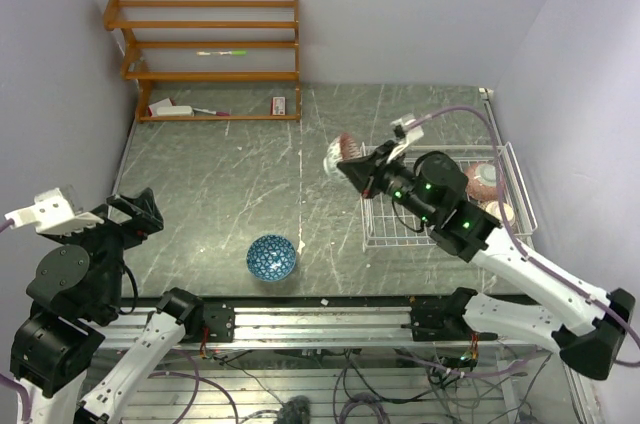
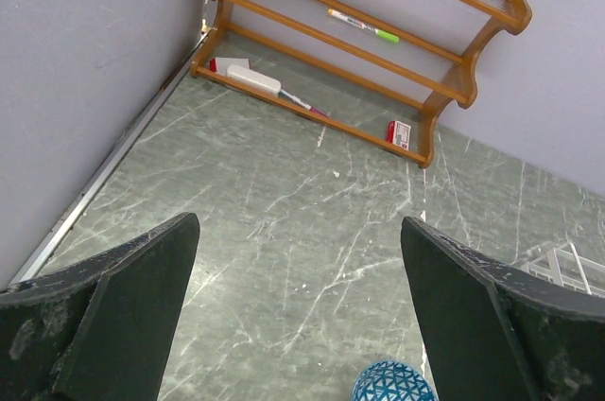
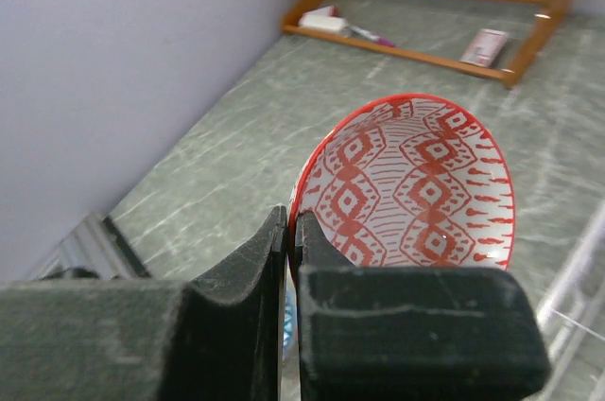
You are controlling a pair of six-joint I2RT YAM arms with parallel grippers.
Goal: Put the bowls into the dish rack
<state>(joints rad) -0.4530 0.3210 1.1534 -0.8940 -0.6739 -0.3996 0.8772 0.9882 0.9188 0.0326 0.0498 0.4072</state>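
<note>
Orange wood at the back left: shelf (image 1: 210, 54) against the wall, with a green-and-pink pen (image 1: 222, 52) on a middle board and a small red box (image 1: 279, 105) on the lowest. Nearer, at the far left of the grey-green marbled worktop (image 1: 200, 174), left gripper (image 1: 138, 210): hangs clear of the surface, fingers (image 2: 142, 306) spread wide, nothing between them. Faces the shelf in the left wrist view.

Further right, near the front edge, blue bowl (image 1: 271, 257): sits upright on the worktop, alone, well apart from both grippers.

Right of centre, right gripper (image 1: 352, 168): clenched on the rim of a red bowl (image 1: 345, 149). Pinches the near edge in the right wrist view, with the red diamond pattern of the inside turned to the camera. Holds it off the worktop, tipped on edge, just beside the left end of the dish rack (image 1: 385, 236) and not inside it.

Inside the white wire rack, toward its right end, a pink bowl (image 1: 483, 176) and a beige bowl (image 1: 497, 211).
</note>
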